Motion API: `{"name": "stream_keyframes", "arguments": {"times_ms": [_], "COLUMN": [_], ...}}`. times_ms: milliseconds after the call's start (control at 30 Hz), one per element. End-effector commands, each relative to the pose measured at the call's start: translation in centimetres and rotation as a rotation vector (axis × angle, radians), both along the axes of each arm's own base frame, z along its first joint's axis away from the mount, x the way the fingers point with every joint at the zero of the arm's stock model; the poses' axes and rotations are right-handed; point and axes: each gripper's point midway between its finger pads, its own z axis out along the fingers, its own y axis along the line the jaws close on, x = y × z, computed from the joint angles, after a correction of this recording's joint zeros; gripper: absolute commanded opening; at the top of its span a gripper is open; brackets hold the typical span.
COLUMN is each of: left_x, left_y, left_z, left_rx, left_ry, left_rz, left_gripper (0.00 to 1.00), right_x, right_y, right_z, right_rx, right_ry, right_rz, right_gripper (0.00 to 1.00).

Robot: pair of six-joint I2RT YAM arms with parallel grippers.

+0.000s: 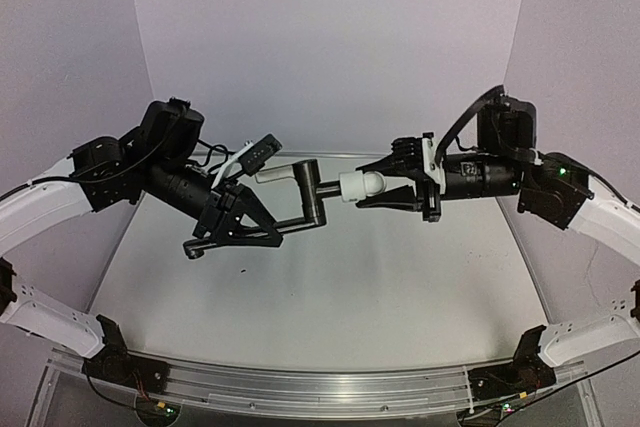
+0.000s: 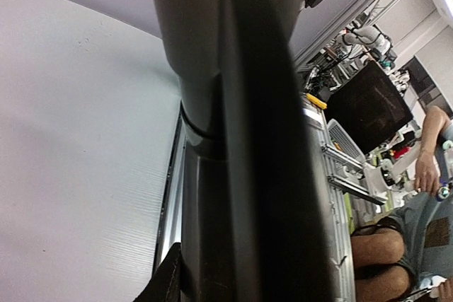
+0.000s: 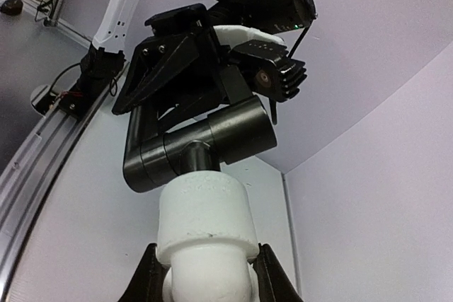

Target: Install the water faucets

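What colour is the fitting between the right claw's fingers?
The fitting is white; right wrist view shows it best.

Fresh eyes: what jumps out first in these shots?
Centre frame, in mid-air above the pale table, the left gripper clamps a slim black metal pipe with a cranked end. The right gripper pinches a small white plastic fitting against that pipe's end.

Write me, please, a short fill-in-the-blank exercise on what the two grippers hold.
1. The left gripper holds the ____ pipe.
2. The right gripper is closed on the ____ fitting.
3. Both parts are held in the air ____ the table.
Missing words: black; white; above.
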Motion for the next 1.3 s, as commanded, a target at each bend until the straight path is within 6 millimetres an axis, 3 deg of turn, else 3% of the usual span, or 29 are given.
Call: {"name": "stream_keyframes", "arguments": {"times_ms": [0, 167, 367, 667, 833, 967, 1267], "left_x": [1.5, 3.0, 3.1, 4.0, 4.4, 4.8, 5.5], "left_y": [1.0, 2.0, 1.7, 1.7, 1.7, 1.4, 1.5], "left_z": [5.9, 5.9, 4.4, 3.7, 3.6, 2.4, 1.6], "left_rx": [-0.204, -0.204, -0.094, -0.028, 0.017, 0.097, 0.157], "left_ry": [-0.375, -0.597, -0.841, -1.096, -1.196, -1.261, -1.348], "left_rz": [0.088, 0.162, 0.176, 0.239, 0.254, 0.239, 0.249], "left_gripper": [0.0, 0.0, 0.0, 0.0, 0.0, 0.0, 0.0], "right_x": [-0.5, -0.3, -0.2, 1.9, 1.8, 2.4, 3.5], "right_y": [0.5, 1.8, 3.9, 3.5, 3.6, 3.5, 3.1], "right_z": [4.5, 5.0, 2.5, 1.7, 0.8, 0.6, -1.3], "right_rx": [0.139, 0.161, 0.085, 0.083, 0.047, 0.041, 0.017], "right_ry": [0.224, 0.595, 1.081, 1.595, 1.757, 1.854, 1.979], "right_rz": [-0.012, -0.035, -0.073, -0.064, -0.049, -0.069, -0.124], "right_gripper": [0.02, 0.0, 0.0, 0.0, 0.0, 0.0, 0.04]}}
